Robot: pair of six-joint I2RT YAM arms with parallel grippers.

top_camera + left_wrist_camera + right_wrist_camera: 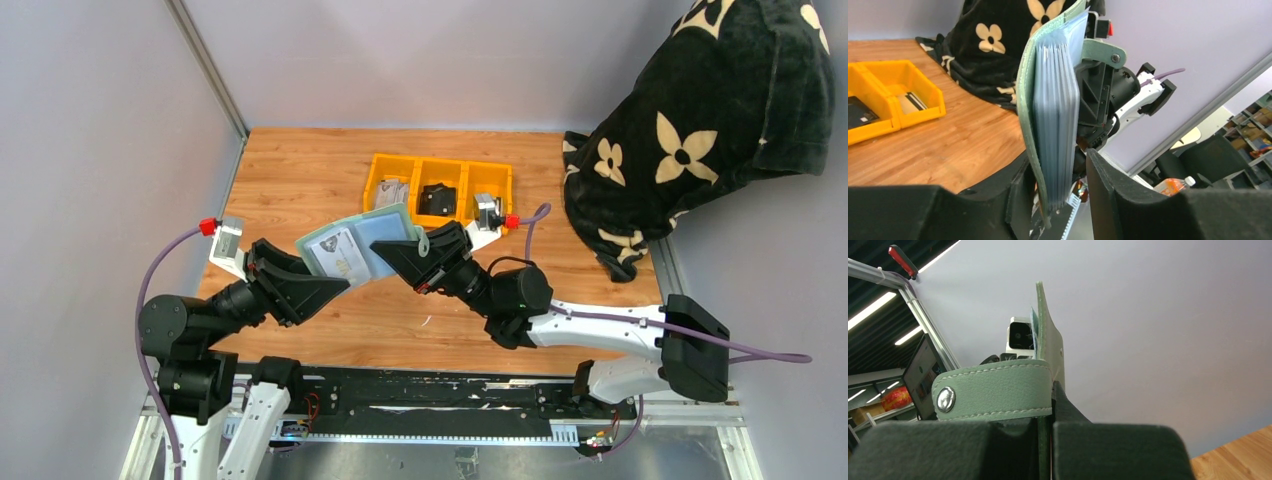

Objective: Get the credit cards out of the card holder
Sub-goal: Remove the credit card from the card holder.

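The sage-green card holder [385, 232] hangs open in the air between my two grippers, blue-grey inside facing up. A whitish printed credit card [335, 255] shows in its left page; other cards are hidden. My right gripper [408, 258] is shut on the right cover edge, next to the strap tab [423, 240]; the right wrist view shows the cover [1050, 340] pinched between the jaws [1045, 440]. My left gripper [322, 285] is open around the left edge. In the left wrist view the cover [1024, 100] lies against one finger, with a gap beside the sleeves [1055, 115].
A yellow three-compartment bin [440, 160] stands behind the wallet, with a black object [437, 198] in its middle compartment. It also shows in the left wrist view [918, 112]. A black flowered cloth [700, 110] is heaped at the right of the wooden table [300, 170].
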